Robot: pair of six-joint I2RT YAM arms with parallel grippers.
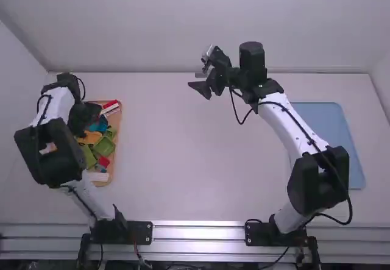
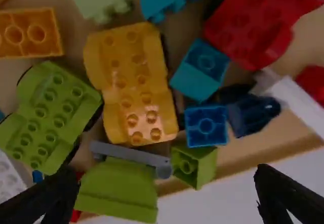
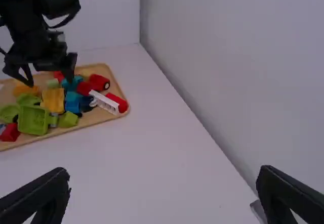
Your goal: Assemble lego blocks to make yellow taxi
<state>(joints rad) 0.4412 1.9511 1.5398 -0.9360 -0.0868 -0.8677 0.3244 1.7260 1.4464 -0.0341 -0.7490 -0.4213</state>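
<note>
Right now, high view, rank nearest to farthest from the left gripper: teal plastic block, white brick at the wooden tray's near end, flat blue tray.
1. Teal plastic block, just right of left gripper
2. White brick, wooden tray's near end
3. Flat blue tray, far right

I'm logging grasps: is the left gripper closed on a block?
No, the left gripper is open over the tray, its fingers wide apart with no block clamped between them.

Two robot arms (image 1: 283,120), one white table (image 1: 183,160), one wooden tray (image 3: 96,117), one blue tray (image 1: 323,124), over ten lego blocks (image 2: 136,77).
</note>
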